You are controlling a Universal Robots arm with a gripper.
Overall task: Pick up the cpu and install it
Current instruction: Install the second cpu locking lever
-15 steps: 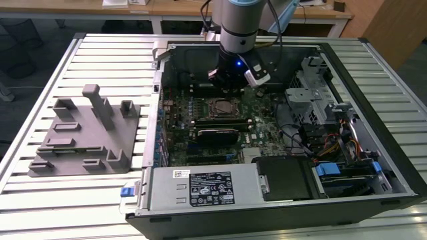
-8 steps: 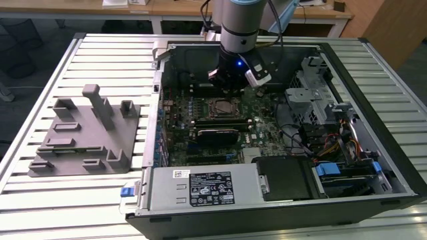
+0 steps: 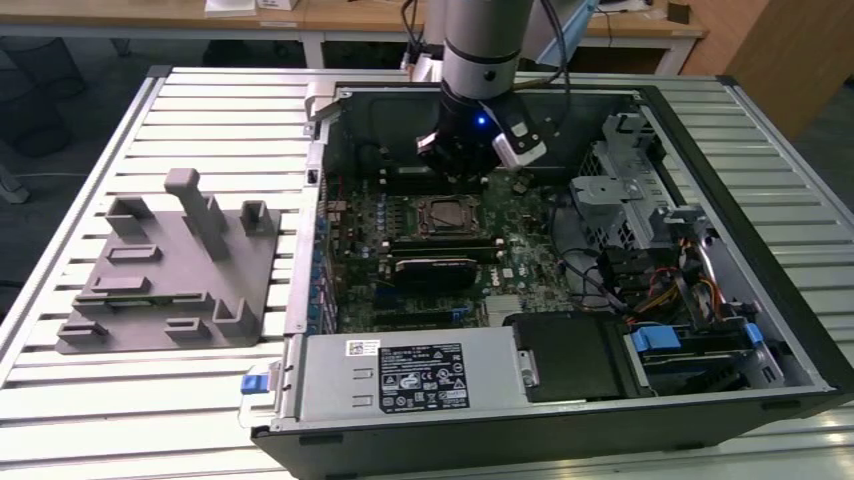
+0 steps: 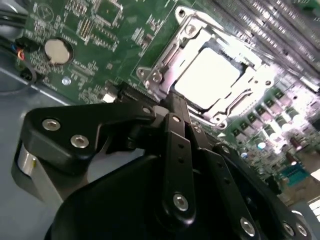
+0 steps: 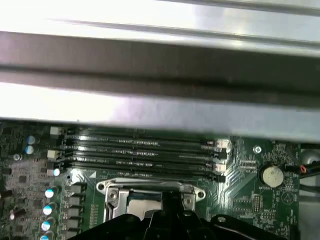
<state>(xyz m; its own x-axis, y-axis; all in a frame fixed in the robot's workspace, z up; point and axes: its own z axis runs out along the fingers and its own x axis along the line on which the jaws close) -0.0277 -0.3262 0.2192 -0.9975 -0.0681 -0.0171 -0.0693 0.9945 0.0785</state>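
Observation:
The cpu (image 4: 207, 75) is a pale silvery square lying flat inside the metal-framed socket (image 3: 441, 215) on the green motherboard. In the first wrist view it shows as a beige patch (image 5: 142, 201) within the socket frame. My black gripper (image 4: 171, 99) hangs just above the board beside the socket's edge, its two fingers drawn together with nothing seen between them. In the exterior view the gripper (image 3: 463, 160) hovers over the far part of the open computer case, a little beyond the socket. The fingertips (image 5: 172, 197) overlap the socket frame's far side.
The open computer case (image 3: 747, 120) lies on a slatted metal table. A grey plastic fixture (image 3: 174, 275) with upright posts sits at the exterior view's left. Memory slots (image 5: 140, 150), a black finned block (image 3: 434, 268), the power supply (image 3: 400, 375) and drive cages with cables (image 3: 654, 250) crowd around the socket.

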